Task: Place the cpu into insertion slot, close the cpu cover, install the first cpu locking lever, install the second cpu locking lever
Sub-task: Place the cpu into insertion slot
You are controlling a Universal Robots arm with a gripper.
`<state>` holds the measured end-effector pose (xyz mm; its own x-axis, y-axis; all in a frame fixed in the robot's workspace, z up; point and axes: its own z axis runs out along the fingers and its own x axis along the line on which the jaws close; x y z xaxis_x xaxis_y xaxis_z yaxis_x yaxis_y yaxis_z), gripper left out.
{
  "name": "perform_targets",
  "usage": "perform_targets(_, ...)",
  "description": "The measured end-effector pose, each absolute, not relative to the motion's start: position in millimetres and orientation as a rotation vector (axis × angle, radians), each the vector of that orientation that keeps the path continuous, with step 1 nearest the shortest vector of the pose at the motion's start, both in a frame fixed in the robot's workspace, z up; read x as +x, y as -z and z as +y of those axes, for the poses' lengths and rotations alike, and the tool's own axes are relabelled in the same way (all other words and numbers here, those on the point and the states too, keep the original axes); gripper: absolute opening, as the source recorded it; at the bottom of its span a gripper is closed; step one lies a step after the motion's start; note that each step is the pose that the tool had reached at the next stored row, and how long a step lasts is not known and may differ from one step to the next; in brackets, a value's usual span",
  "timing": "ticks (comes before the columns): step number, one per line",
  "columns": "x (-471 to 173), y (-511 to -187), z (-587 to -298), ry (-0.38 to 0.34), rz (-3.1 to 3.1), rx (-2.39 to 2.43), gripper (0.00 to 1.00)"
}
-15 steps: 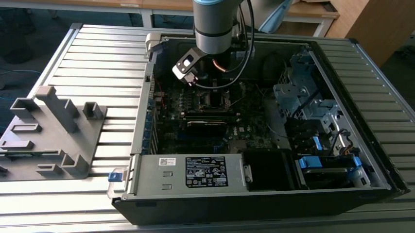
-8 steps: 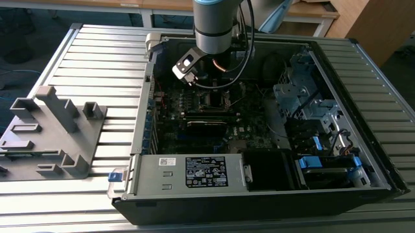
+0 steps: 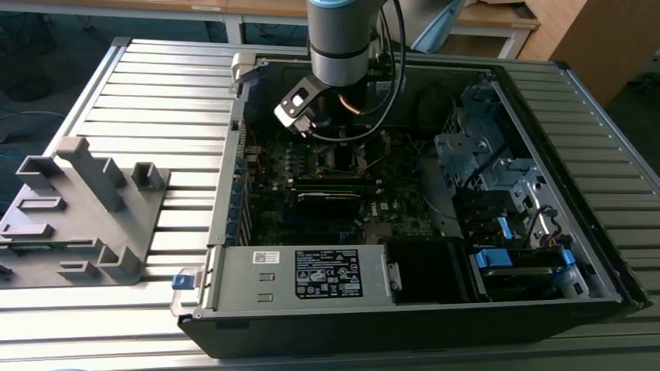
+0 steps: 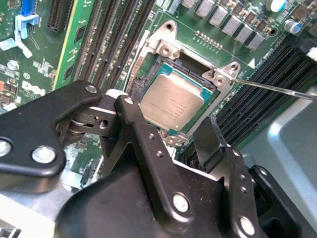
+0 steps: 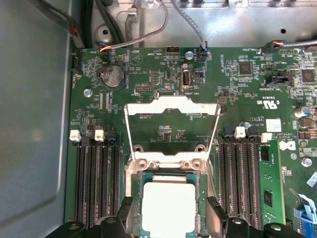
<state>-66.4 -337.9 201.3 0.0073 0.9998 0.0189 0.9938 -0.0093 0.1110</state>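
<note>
**CPU seated in its slot, open tool straddling it**

The cpu (image 5: 168, 208) lies flat in the insertion slot (image 4: 190, 64), its dull metal top facing up. The tool (image 4: 168, 116) hangs just above it with its jaws spread and gripping nothing. In both wrist views its two black fingers (image 5: 214, 215) stand on opposite sides of the chip. The cpu cover (image 5: 172, 105) stands open on its hinge just beyond the slot, and the green motherboard (image 5: 237, 89) shows through its cut-out centre. A thin metal lever (image 4: 277, 88) sticks out beside one corner of the slot. In the exterior view the arm (image 3: 338, 39) reaches down into an open computer case (image 3: 413, 309) lying on the slatted bench (image 3: 154, 93).
</note>
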Motion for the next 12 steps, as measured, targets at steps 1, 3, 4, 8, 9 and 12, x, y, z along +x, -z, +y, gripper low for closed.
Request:
perform_targets(1, -66.4, -201.3, -337.9, -0.141, 2.166, 2.18, 0.67)
perform_targets(3, -66.4, -201.2, -337.8, -0.142, 2.166, 2.179, 0.67)
perform_targets(4, -66.4, -201.1, -337.0, -0.142, 2.166, 2.179, 0.67)
perform_targets(8, -66.8, -200.6, -334.1, -0.142, 2.166, 2.18, 0.67)
perform_targets(9, -66.8, -200.0, -334.1, -0.142, 2.165, 2.18, 0.67)
perform_targets(12, -67.6, -197.7, -334.1, -0.141, 2.159, 2.187, 0.67)
